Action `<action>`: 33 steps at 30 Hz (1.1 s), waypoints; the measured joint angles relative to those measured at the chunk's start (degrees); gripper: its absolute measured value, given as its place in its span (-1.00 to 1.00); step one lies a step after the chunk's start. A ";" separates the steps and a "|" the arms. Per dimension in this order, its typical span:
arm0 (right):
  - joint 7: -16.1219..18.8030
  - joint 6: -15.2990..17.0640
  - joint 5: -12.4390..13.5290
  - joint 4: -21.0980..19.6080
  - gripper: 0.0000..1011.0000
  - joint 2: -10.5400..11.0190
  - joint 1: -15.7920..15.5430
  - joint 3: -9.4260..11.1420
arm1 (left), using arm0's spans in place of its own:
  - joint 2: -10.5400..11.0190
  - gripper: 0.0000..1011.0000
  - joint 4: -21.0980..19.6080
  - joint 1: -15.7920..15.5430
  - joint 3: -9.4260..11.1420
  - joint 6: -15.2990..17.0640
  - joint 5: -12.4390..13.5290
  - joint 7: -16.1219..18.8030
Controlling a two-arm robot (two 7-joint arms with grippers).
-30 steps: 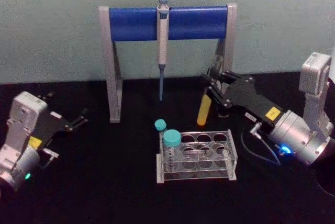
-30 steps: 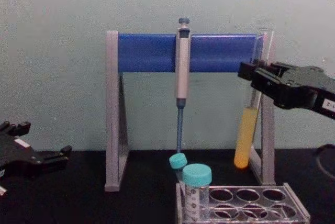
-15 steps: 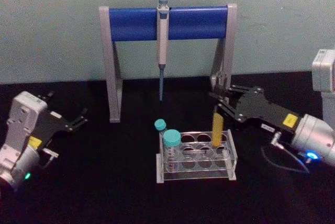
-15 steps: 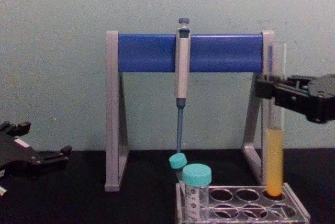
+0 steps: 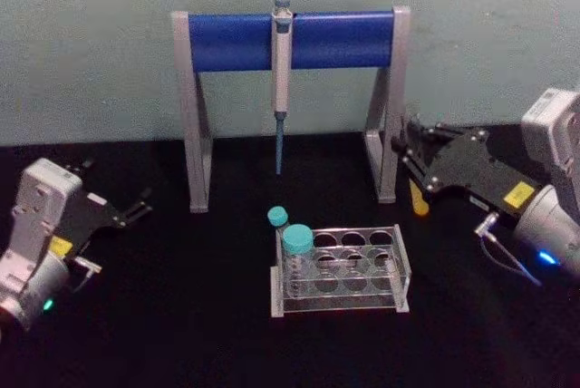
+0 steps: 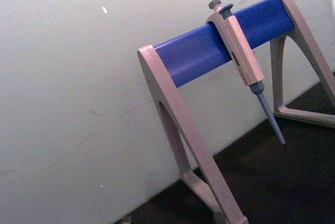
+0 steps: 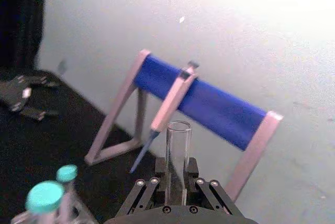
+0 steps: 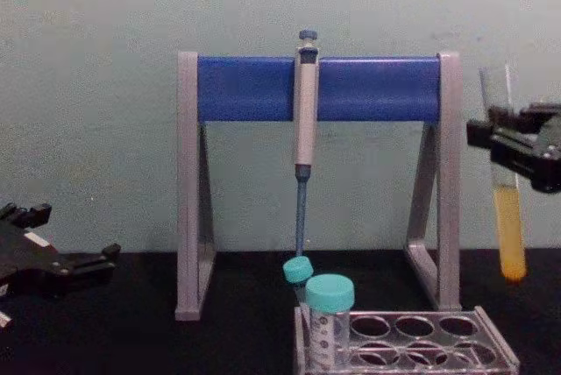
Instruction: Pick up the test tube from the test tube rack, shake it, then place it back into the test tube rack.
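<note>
The left gripper [image 5: 139,207] idles at 9 o'clock of the test tube rack [image 5: 400,270], fingers apart; at 2 o'clock of it the right gripper [image 8: 501,140] clamps the test tube [image 8: 510,235], near upright, off the table; half a second ago it was held in the air too.

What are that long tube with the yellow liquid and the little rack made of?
Tube: probably clear glass, glossy; the wall shows through its empty upper part. Rack: probably clear moulded plastic; the table shows through it, edges whitish.
</note>
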 joint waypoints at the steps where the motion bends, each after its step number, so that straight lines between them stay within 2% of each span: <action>1: -0.48 -0.68 -0.27 0.37 -0.54 -0.54 0.00 0.15 | 0.00 0.98 0.00 0.00 0.00 0.00 0.00 0.00; 2: -1.21 -1.85 -0.61 1.21 -0.54 -1.64 0.03 0.45 | 0.00 0.98 0.00 0.00 0.00 0.00 0.00 0.00; 3: -1.21 -1.85 -0.61 1.21 -0.54 -1.64 0.03 0.45 | 0.00 0.98 0.00 0.00 0.00 0.00 0.00 0.00; 8: -3.23 -5.93 -0.93 4.73 -0.54 -6.24 0.76 1.29 | 0.00 0.98 0.00 0.00 0.00 0.00 0.00 0.00; 12: -3.23 -7.25 -0.85 6.80 -0.54 -8.52 1.52 1.30 | 0.00 0.98 0.00 0.00 0.00 0.00 0.00 0.00; 13: -2.83 -7.42 -0.39 7.15 -0.54 -8.92 1.66 1.31 | 0.00 0.98 0.00 0.00 0.00 0.00 0.00 0.00; 14: -1.55 -7.56 1.10 7.85 -0.54 -9.73 1.96 1.42 | 0.00 0.98 0.00 0.00 0.00 0.00 0.00 0.00; 15: -1.55 -7.56 1.10 7.85 -0.54 -9.73 1.96 1.42 | 0.00 0.98 0.00 0.00 0.00 0.00 0.00 0.00; 17: 1.92 -7.51 4.69 8.70 -0.54 -10.81 2.34 1.70 | 0.00 0.98 0.00 0.00 0.00 0.00 0.00 0.00; 19: 3.72 -7.23 6.41 8.92 -0.54 -11.14 2.40 1.80 | 0.00 0.98 0.00 0.00 0.00 0.00 0.00 0.00; 21: 5.51 -6.72 8.14 8.95 -0.54 -11.21 2.43 1.85 | 0.01 0.98 0.00 0.00 0.00 0.00 0.00 0.00; 23: 8.82 -5.31 11.45 8.75 -0.54 -10.76 2.46 1.85 | 0.00 0.98 0.00 0.00 0.00 0.00 0.00 0.00; 24: 8.82 -5.31 11.45 8.75 -0.54 -10.76 2.46 1.85 | 0.00 0.98 0.00 0.00 0.00 0.00 0.00 0.00; 27: 13.25 -2.71 16.00 7.86 -0.54 -8.79 2.43 1.72 | 0.00 0.98 0.00 0.00 0.00 0.00 0.00 0.00; 28: 13.25 -2.71 16.00 7.86 -0.54 -8.79 2.43 1.72 | 0.00 0.98 0.00 0.00 0.00 0.00 0.00 0.00; 30: 16.50 -0.70 18.97 6.92 -0.54 -6.65 2.19 1.66 | 0.00 0.98 0.00 0.00 0.00 0.00 0.00 0.00; 33: 18.35 0.96 20.57 5.96 -0.54 -4.76 1.92 1.65 | 0.00 0.98 0.00 0.00 0.00 0.00 0.00 0.00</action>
